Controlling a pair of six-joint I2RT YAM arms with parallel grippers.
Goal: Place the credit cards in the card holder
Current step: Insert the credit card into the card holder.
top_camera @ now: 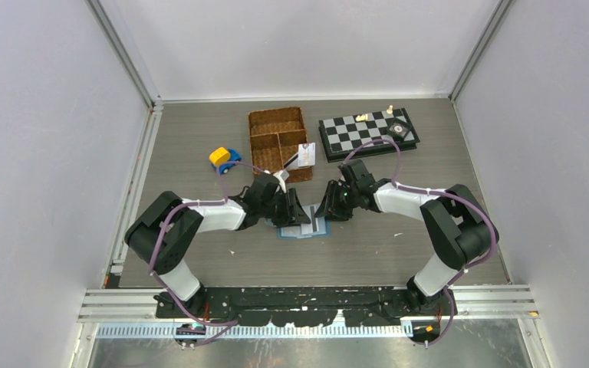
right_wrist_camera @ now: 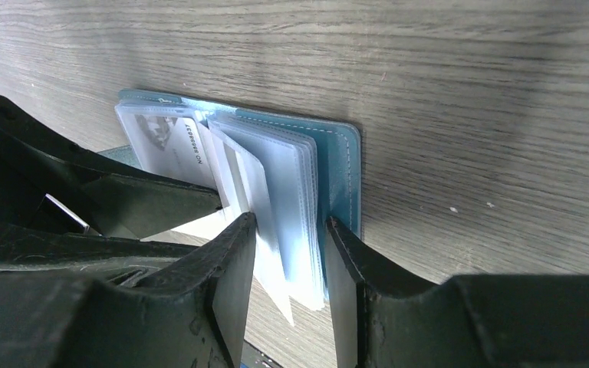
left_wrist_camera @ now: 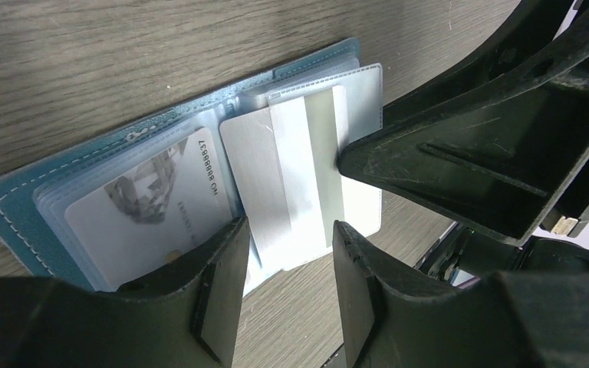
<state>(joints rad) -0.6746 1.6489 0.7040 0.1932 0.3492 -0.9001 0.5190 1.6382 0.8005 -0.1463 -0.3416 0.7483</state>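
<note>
The teal card holder [top_camera: 294, 233] lies open on the table between both grippers. In the left wrist view its cover [left_wrist_camera: 15, 207] holds a pale printed credit card [left_wrist_camera: 146, 203] in a left sleeve. A white card with a grey stripe [left_wrist_camera: 295, 172] lies on the right sleeves. My left gripper [left_wrist_camera: 287, 287] is part open at that card's near end. My right gripper [right_wrist_camera: 287, 284] is open around the upright clear sleeves [right_wrist_camera: 295, 207], apart from them on both sides. Another card [top_camera: 306, 154] leans at the basket's corner.
A brown wicker divided basket [top_camera: 276, 138] stands behind the grippers. A chessboard [top_camera: 368, 132] with a few pieces lies at the back right. A blue and yellow toy car [top_camera: 224, 159] sits left of the basket. The right gripper's fingers [left_wrist_camera: 460, 153] crowd the left wrist view.
</note>
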